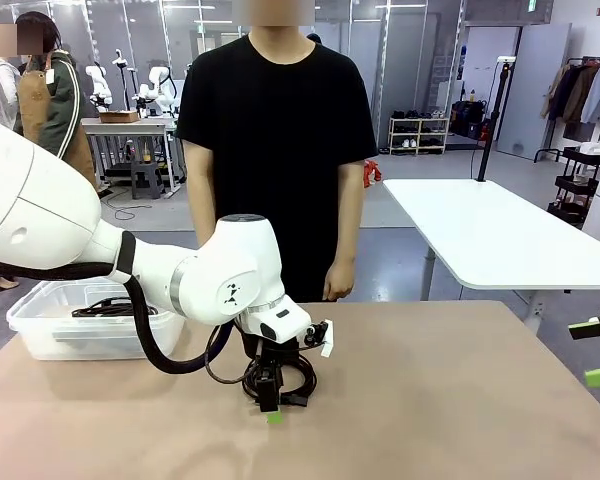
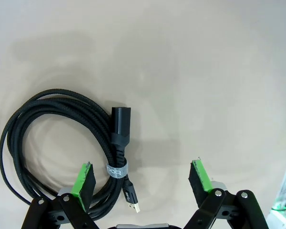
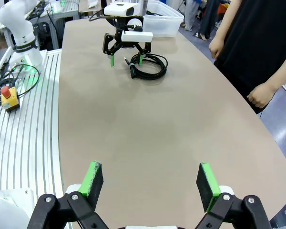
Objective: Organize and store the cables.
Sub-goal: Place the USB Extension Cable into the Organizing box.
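A black coiled cable (image 2: 47, 119) with a grey tie band (image 2: 117, 170) and two plug ends lies flat on the tan table (image 1: 450, 400). My left gripper (image 2: 142, 179) hangs low over it, open. One green pad sits over the coil's open middle, and the other pad is over bare table. From the front the same cable (image 1: 302, 378) shows just behind the left gripper (image 1: 272, 405). More cables (image 1: 110, 308) lie in the clear bin (image 1: 40, 335). My right gripper (image 3: 149, 180) is open and empty at the table's right edge.
The clear bin stands at the table's far left corner. A person in black stands at the far side with hands (image 3: 260, 93) hanging near the edge. In the right wrist view the left gripper (image 3: 126, 61) and coil (image 3: 150, 66) lie farther off.
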`<control>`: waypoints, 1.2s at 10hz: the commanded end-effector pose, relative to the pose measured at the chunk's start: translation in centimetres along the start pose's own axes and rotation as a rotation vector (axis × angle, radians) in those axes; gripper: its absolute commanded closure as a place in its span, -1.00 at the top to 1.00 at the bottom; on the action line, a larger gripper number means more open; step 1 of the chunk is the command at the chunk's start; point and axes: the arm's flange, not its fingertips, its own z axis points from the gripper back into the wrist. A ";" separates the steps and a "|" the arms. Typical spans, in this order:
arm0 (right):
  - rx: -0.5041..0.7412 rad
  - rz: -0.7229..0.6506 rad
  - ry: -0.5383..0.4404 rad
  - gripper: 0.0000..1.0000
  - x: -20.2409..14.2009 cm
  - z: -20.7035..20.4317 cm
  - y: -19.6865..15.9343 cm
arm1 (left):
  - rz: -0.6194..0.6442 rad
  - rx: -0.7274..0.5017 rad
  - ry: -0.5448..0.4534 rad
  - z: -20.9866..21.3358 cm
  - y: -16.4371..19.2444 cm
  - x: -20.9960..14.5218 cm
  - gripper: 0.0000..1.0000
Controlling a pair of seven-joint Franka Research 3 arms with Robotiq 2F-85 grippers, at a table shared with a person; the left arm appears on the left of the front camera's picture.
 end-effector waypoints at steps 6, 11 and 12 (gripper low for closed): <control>-0.007 -0.009 -0.008 1.00 0.3 0.0 -0.1 | 0.001 -0.026 -0.032 -0.7 0.9 -0.5 -1.00; -0.007 -0.009 -0.008 1.00 0.3 0.0 -0.1 | 0.020 -0.018 -0.043 2.1 -0.2 -1.2 -1.00; -0.007 -0.009 -0.008 1.00 0.3 0.0 -0.1 | 0.002 -0.014 -0.037 5.3 -1.4 -1.6 -1.00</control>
